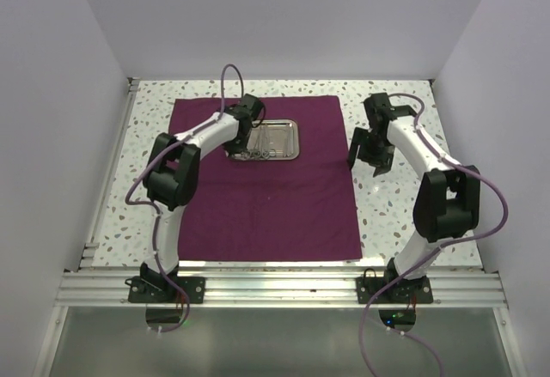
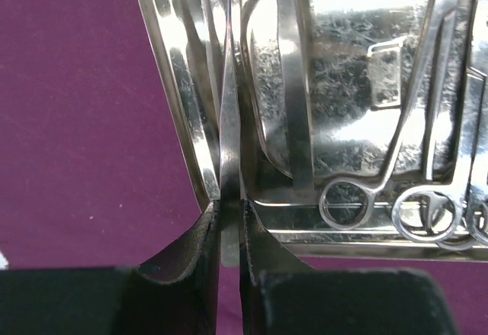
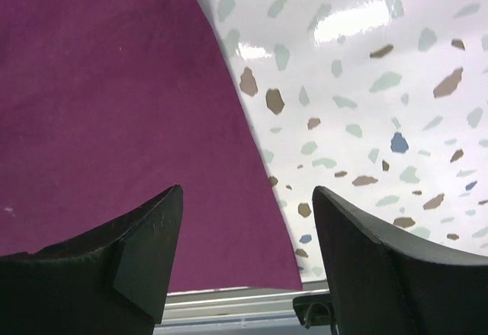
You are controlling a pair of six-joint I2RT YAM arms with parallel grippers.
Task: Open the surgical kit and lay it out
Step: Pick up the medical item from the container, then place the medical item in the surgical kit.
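First, we see the purple cloth point(image 1: 266, 205) spread flat. At its 2 o'clock edge our right gripper point(image 3: 248, 190) hovers, jaws wide and empty. Farther, toward 12 o'clock, our left gripper point(image 2: 230, 209) pinches slim tweezers point(image 2: 229, 121) at the steel tray's point(image 2: 179, 83) 8 o'clock corner, with ring-handled instruments point(image 2: 343, 201) inside.

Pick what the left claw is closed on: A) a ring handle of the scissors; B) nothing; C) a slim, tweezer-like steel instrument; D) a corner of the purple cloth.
C: in the left wrist view the left claw pinches the slim steel instrument that reaches into the tray.
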